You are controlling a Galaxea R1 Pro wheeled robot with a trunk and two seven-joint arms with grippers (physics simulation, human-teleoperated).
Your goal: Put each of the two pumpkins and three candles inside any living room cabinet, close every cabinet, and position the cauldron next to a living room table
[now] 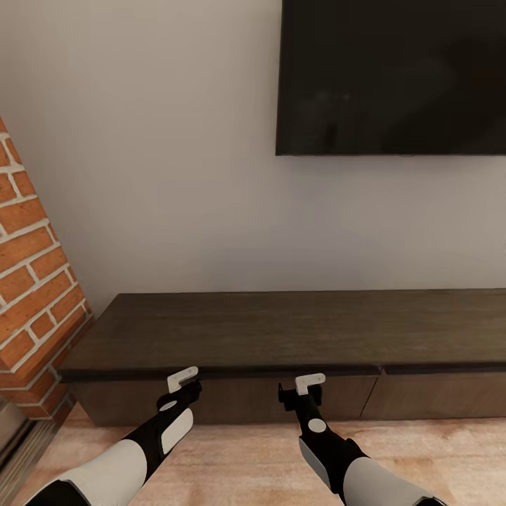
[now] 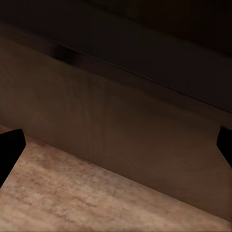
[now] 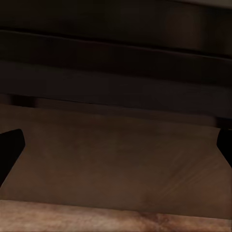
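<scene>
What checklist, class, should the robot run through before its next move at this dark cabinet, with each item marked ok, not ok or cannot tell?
1. Cabinet in front of the robot: ok, it runs along the wall under the dark screen.
2. Drawer fronts shut: ok for those in view; the unit runs past the picture's right edge.
3. Left gripper empty and open: ok, fingers spread wide, nothing between them.
4. Right gripper empty and open: ok, same in its wrist view.
5. Both grippers close to the drawer fronts: ok; contact: cannot tell.
6. Pumpkins and candles stowed inside: cannot tell.
</scene>
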